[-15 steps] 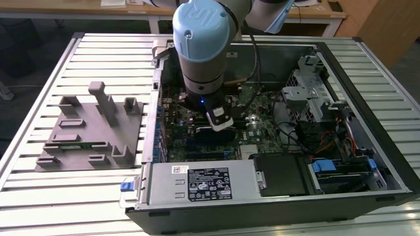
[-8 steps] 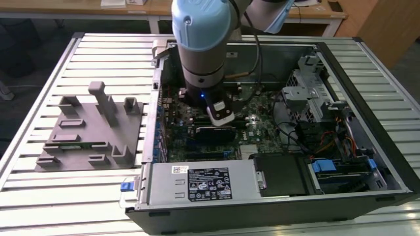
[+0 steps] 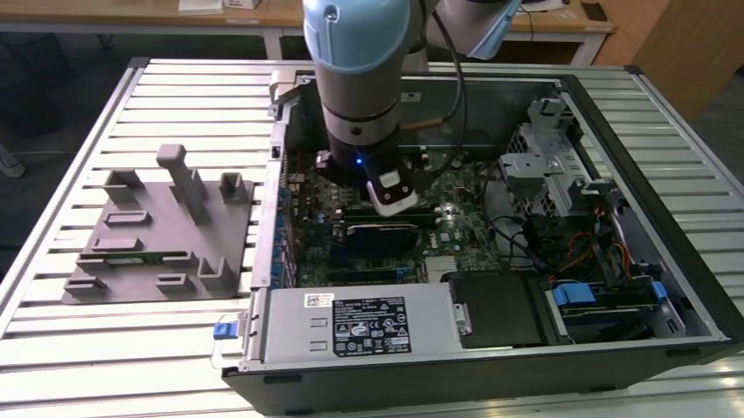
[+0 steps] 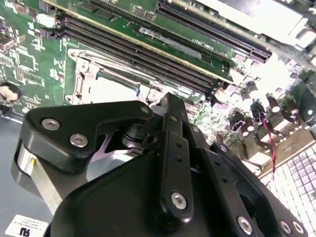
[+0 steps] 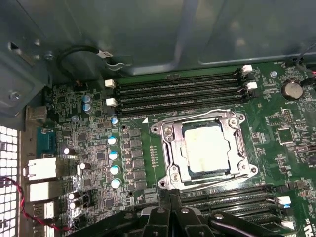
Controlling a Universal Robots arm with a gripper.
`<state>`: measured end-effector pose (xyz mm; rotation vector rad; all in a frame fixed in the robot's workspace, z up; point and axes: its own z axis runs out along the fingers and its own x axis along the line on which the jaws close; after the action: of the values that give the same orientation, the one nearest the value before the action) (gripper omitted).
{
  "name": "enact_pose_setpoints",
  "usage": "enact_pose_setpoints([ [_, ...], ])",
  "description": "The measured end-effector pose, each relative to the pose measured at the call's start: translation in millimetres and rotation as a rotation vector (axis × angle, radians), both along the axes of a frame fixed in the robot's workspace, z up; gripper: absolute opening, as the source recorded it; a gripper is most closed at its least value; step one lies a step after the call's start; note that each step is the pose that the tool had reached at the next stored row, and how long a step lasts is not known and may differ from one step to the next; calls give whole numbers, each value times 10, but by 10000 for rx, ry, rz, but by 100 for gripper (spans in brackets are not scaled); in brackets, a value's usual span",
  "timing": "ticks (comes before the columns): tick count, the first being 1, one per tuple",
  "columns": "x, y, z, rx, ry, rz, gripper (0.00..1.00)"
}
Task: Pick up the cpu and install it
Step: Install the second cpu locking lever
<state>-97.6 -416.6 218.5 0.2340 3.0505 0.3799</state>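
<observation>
Item one, the cpu (image 5: 206,149): in the first wrist view you see its pale silvery top lying flat inside the metal-framed socket (image 5: 168,148) on the green motherboard (image 5: 276,123), between two banks of black memory slots (image 5: 180,91). In the second wrist view a pale patch of it (image 4: 111,91) shows in the socket just beyond the tool's black linkage.

Item two, the tool (image 5: 170,197): it hangs over the motherboard close beside the socket. It is clenched; it holds nothing you can see.

Item three, the open computer case (image 3: 651,122) on the slatted bench (image 3: 70,348), with the arm (image 3: 361,70) reaching down into it.

Item four, the grey tray (image 3: 157,235), left of the case in the exterior view.

Item five, labels: a printed sticker on the power supply (image 3: 372,326); its text is not legible.
</observation>
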Motion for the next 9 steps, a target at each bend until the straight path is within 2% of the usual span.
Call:
enact_pose_setpoints([
  [9,95,107,-7,-249,11,-22,11],
])
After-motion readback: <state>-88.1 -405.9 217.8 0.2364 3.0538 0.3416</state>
